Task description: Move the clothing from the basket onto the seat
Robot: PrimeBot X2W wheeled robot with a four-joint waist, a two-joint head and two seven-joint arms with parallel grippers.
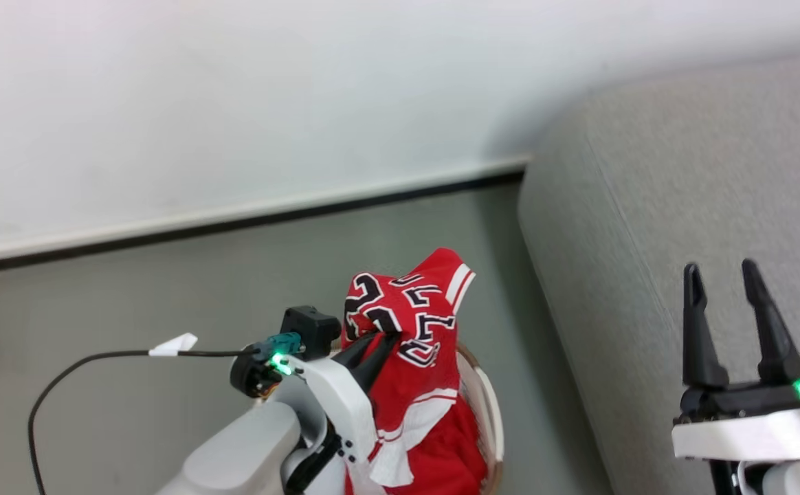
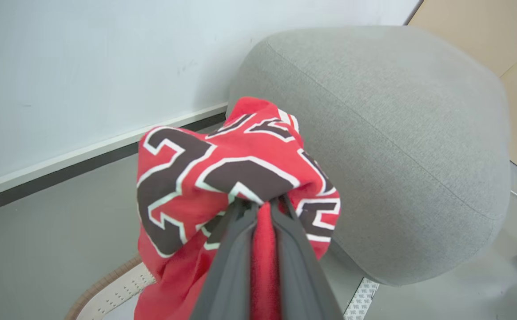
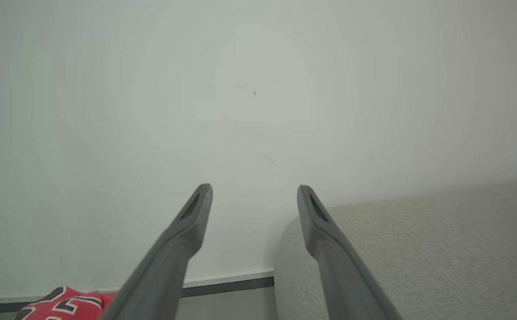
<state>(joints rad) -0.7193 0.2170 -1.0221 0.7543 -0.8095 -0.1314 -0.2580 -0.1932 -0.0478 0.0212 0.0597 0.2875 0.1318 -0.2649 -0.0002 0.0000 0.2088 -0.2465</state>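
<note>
Left gripper [image 2: 262, 203] jaws are clamped on a red jersey [image 2: 240, 146], held above the basket [image 1: 493, 412] beside the grey seat [image 1: 682, 206]. Right gripper [image 1: 721, 269] jaws stand apart, empty.

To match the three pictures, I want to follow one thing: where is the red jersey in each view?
Head view: red jersey at the low centre.
Left wrist view: red jersey at the centre.
Right wrist view: red jersey in the bottom left corner.
Shared landmark: the grey seat, to the right of the red jersey in all three.
</note>
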